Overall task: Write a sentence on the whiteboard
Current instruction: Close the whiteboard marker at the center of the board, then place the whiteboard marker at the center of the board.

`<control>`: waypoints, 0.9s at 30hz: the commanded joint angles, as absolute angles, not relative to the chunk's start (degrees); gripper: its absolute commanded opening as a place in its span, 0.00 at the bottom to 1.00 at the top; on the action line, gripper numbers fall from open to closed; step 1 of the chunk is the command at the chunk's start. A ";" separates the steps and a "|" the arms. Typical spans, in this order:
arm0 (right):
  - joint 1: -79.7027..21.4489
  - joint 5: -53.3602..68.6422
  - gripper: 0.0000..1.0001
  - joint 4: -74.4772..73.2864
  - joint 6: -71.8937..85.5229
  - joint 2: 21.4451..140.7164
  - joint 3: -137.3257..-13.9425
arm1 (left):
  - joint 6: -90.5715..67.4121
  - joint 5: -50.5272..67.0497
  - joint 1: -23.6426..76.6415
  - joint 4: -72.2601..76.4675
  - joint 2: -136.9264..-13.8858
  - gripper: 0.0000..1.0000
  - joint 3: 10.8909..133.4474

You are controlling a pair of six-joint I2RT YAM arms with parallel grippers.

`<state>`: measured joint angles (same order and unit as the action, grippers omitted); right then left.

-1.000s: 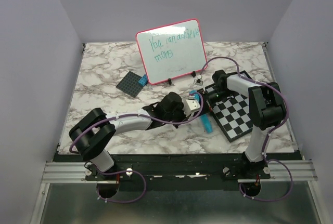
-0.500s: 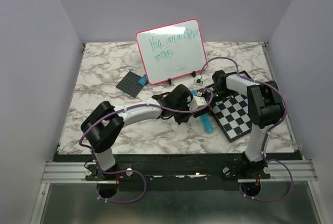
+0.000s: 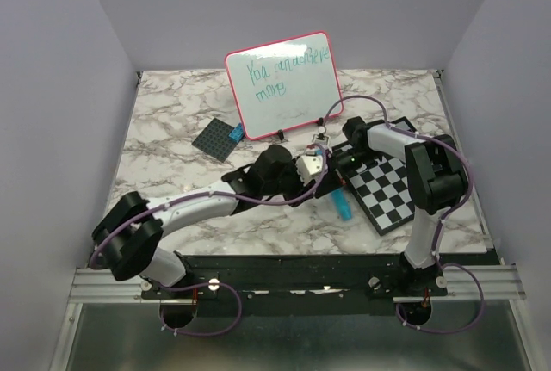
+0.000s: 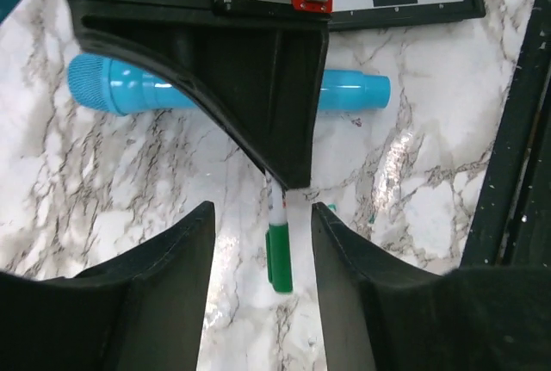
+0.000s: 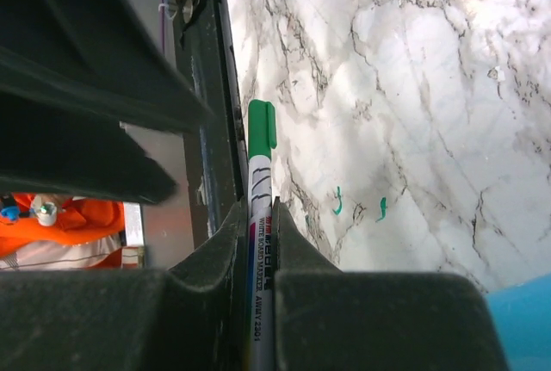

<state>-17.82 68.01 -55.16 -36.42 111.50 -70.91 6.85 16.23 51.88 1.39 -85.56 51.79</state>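
The whiteboard (image 3: 284,83) stands propped at the back of the table, pink-framed, with the green sentence (image 3: 280,72) on it in two lines. My right gripper (image 5: 261,242) is shut on a white marker (image 5: 261,216), whose green cap (image 5: 261,126) sticks out past the fingertips. In the left wrist view that cap (image 4: 279,255) hangs from the black right gripper (image 4: 258,87). My left gripper (image 4: 263,209) is open, one finger on each side of the cap, with a gap on both sides. Both grippers meet in front of the whiteboard, above the marble table (image 3: 172,121).
A black-and-white checkered board (image 3: 387,186) lies at the right under the right arm. A blue cylinder (image 3: 343,207) lies just left of it. A dark square plate (image 3: 217,139) sits left of the whiteboard. Small green marks (image 5: 337,201) dot the marble.
The left arm has risen beside the right gripper, and its jaws have gone from shut to open around the marker's cap. The right gripper has shifted slightly left, still holding the marker.
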 commanded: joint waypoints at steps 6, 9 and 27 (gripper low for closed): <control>-19.33 60.50 0.07 -41.76 -23.59 109.16 -72.60 | -4.00 3.35 49.06 6.25 -58.84 0.99 38.41; -21.70 53.90 0.10 -37.10 -18.04 110.12 -73.12 | -12.35 7.72 38.82 2.30 -52.41 0.99 37.44; -22.77 34.99 0.63 -37.88 -21.43 96.37 -76.38 | -18.52 4.48 31.74 -13.98 -36.75 0.99 40.08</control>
